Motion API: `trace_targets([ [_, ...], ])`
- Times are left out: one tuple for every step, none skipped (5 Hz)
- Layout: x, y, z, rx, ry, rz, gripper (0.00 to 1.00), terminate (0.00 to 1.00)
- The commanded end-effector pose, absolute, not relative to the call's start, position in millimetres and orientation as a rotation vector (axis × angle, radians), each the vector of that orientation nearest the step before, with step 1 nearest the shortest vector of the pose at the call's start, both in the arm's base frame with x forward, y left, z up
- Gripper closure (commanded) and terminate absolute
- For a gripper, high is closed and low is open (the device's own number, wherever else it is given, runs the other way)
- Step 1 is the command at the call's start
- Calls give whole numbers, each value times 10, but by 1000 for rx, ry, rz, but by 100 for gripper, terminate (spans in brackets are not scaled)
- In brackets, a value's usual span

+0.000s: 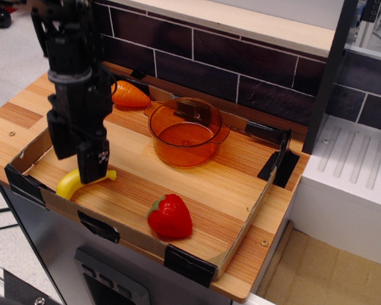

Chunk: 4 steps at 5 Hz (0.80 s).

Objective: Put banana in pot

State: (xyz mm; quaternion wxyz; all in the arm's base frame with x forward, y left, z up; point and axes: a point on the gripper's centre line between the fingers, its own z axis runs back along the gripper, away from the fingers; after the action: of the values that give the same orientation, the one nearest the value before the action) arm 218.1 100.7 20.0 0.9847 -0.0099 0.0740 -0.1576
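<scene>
Your gripper [76,157], jaws spread, hangs over the banana [71,182] at lower left, close to the tray wall [25,151]; the pot [185,131] sits mid-frame.

Bare wood lies open between the pot [187,131] and the strawberry [170,216]. A low cardboard wall [249,222] rings the tray. The carrot [129,94] crowds the back left, against the tiled wall [241,67]. The pot's mouth is unobstructed from above.

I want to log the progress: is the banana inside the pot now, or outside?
Outside. The banana lies on the tray floor near the front left corner, under the gripper, and the orange pot holds nothing.
</scene>
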Motion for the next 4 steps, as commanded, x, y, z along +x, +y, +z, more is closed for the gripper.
trace_targets([
  [2238,1131,85,15,138,-315,0,0],
  [2236,1134,90,19,119,-304,100,0],
  [2253,1125,150,16,88,-292,100,0],
  [2312,1053,344,1,31,-269,100,0],
])
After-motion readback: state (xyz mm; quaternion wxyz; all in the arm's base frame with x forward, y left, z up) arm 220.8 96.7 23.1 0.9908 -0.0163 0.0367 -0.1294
